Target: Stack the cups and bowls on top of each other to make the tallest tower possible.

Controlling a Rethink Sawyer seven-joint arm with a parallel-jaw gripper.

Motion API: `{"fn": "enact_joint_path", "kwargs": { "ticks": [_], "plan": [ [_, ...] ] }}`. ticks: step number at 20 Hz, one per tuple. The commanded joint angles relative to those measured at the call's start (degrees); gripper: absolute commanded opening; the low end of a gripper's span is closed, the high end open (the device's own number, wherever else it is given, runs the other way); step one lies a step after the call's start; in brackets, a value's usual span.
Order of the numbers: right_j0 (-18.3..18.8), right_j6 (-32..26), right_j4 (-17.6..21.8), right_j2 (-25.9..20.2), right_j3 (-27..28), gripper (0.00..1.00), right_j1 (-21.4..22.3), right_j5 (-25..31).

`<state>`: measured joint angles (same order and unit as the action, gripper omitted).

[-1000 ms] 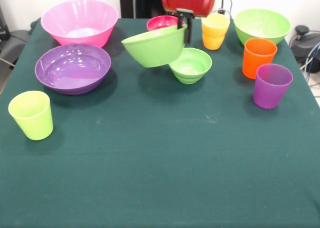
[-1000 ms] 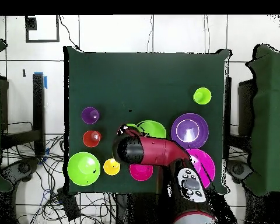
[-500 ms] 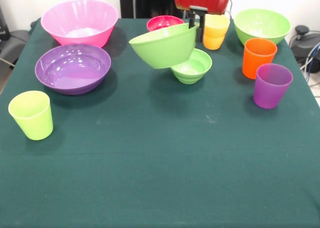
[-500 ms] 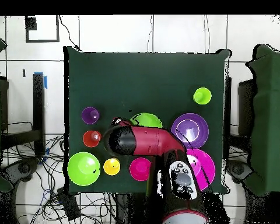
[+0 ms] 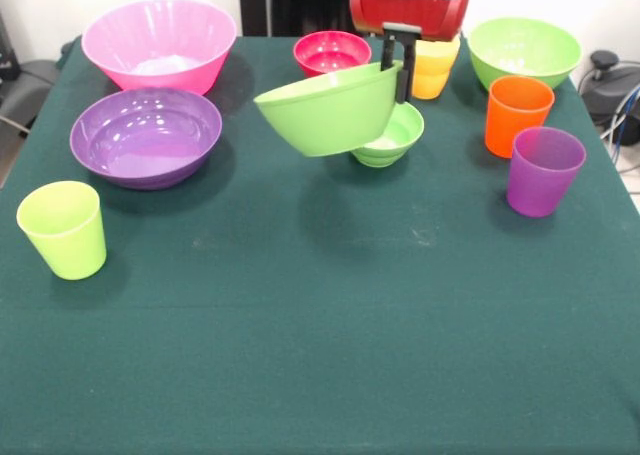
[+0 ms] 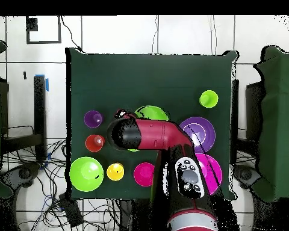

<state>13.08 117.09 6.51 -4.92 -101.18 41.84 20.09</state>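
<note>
My gripper [image 5: 398, 75] is shut on the rim of a medium lime green bowl [image 5: 328, 108] and holds it tilted in the air, just in front of the small lime green bowl [image 5: 394, 135]. From above, the held bowl [image 6: 152, 112] shows past the arm [image 6: 144, 134]. The pink bowl [image 5: 160, 43], purple bowl [image 5: 146, 135], red bowl [image 5: 332, 52] and large green bowl [image 5: 524, 51] stand apart on the table. The lime cup [image 5: 63, 228], yellow-orange cup [image 5: 434, 66], orange cup [image 5: 517, 113] and purple cup [image 5: 542, 170] stand upright. No tower is stacked.
The table [image 5: 320, 325] has a dark green cloth. Its near half holds no objects. Cables and grey gear [image 5: 610, 85] lie off the right edge.
The gripper has carried the held green bowl forward and higher, over toward the small green bowl. The red bowl behind it is now less covered.
</note>
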Motion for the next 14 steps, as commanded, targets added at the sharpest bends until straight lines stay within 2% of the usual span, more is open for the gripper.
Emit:
{"fn": "enact_joint_path", "kwargs": {
  "ticks": [1, 9, 14],
  "plan": [
    [-0.2, -0.6, 0.6, -5.2, 7.1, 0.0, -3.9, 5.7],
    [-0.8, -0.7, 1.1, -5.9, 11.4, 0.0, -8.2, 4.3],
    [-1.0, -0.8, 1.3, -5.8, 13.2, 0.0, -9.1, 4.2]
  ]
}}
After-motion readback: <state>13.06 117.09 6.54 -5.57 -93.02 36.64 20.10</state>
